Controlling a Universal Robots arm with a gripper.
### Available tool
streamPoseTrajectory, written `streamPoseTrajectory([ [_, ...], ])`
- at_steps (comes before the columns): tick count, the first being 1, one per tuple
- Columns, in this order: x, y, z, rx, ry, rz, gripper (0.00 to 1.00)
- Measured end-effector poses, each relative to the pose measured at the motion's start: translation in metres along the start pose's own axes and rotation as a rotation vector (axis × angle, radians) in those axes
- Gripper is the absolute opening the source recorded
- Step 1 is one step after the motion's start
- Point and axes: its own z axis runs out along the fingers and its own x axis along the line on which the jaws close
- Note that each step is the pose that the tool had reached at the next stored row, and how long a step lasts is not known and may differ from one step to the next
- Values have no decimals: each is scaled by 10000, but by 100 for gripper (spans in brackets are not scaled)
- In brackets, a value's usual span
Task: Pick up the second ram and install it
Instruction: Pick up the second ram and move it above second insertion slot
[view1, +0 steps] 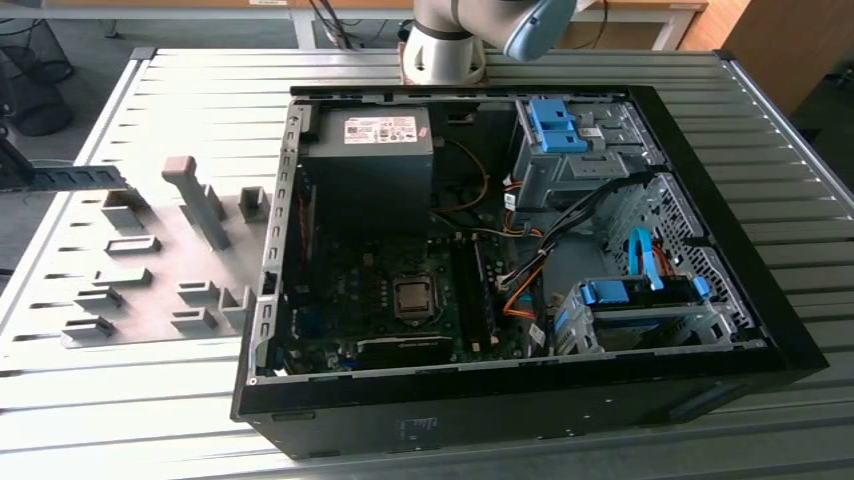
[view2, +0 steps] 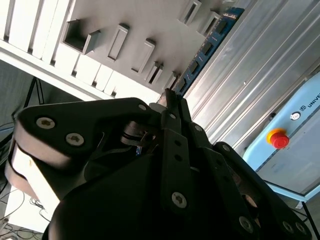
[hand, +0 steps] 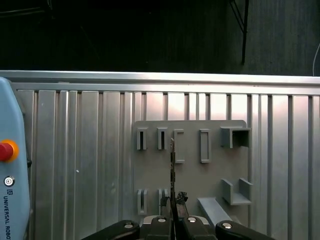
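The pincer (view2: 170, 100) is clamped on one end of the second ram (view2: 207, 47). Its fingers pinch the flat faces, so the blue stick juts straight past the tips, probably to leave its length free for a slot. In the first wrist view the stick shows edge-on, apart from the grey holder plate (hand: 192, 172). That plate lies by the desk (hand: 90, 150) edge on the exterior view's left, beside the open computer case (view1: 801, 350).

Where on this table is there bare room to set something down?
Bare table lies between the grey holder plate and the near edge, beyond the plate, and on the exterior view's right of the computer case. The case's inside is crowded with cables and boards; blocks stud the plate. The gripper holds the second ram.
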Motion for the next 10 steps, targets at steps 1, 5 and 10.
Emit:
streamPoseTrajectory([
  [1, 0, 0, -18, 1, 0, 0, 14],
  [5, -3, 1, -90, 1, 0, 0, 14],
  [10, -4, 2, -151, 1, 0, 0, 14],
])
